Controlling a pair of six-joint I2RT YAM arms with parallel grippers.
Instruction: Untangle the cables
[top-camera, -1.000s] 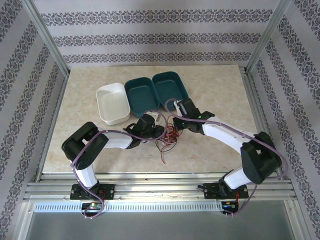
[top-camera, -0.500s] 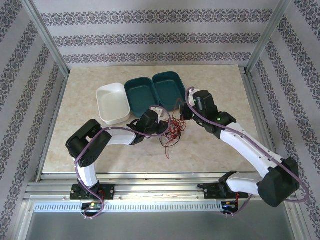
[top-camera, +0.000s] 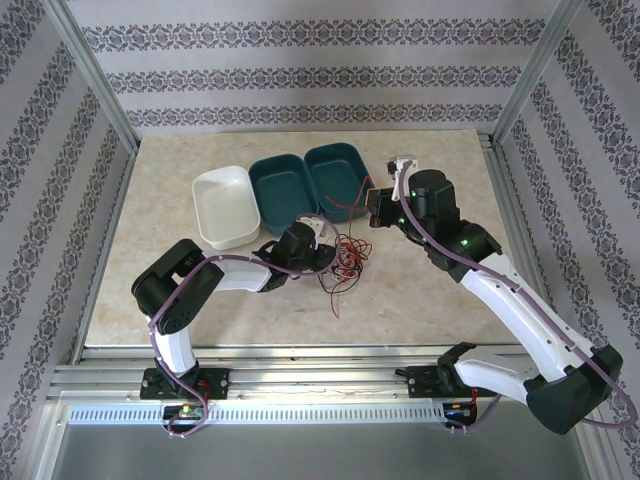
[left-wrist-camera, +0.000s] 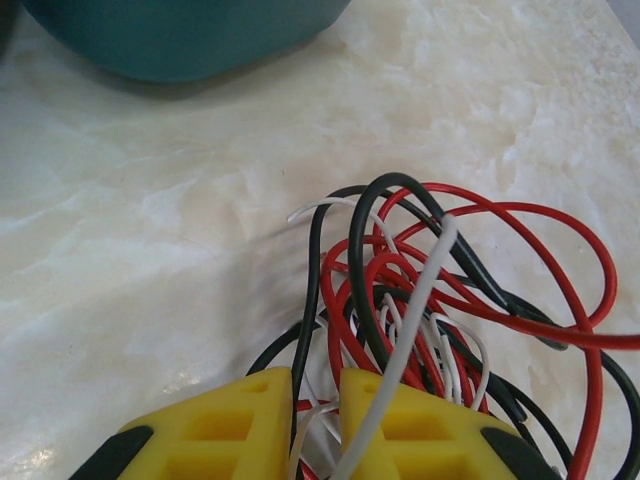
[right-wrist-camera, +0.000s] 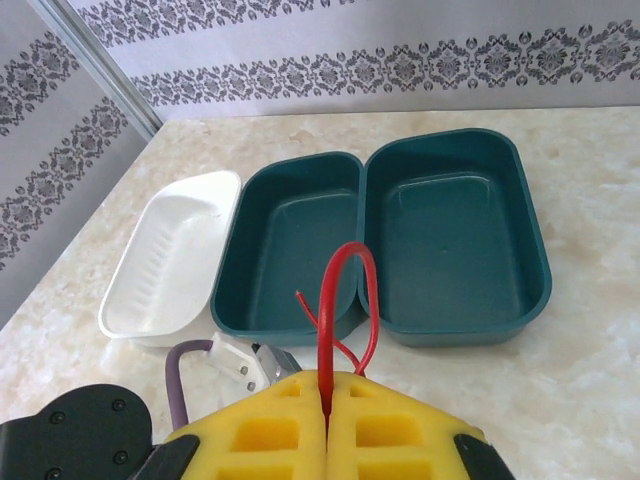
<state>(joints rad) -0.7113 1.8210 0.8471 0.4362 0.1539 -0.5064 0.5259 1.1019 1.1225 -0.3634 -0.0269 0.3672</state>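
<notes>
Where the yellow fingers of the right pincer (right-wrist-camera: 327, 385) press together, they clamp one thin red cable (right-wrist-camera: 345, 290), which arches up just ahead of the tips. Beyond it sit two dark teal plastic tubs (right-wrist-camera: 455, 235) side by side, with a white ribbed plastic tray (right-wrist-camera: 170, 255) further to this pincer's left.

Left pincer (left-wrist-camera: 316, 400): fingers a narrow slit apart, black and white strands running through it. Gripping or not, cannot tell. The tangle of thin red, black and white cables (left-wrist-camera: 420, 300) lies directly ahead of its tips on the pale marbled tabletop (left-wrist-camera: 150, 250).
</notes>
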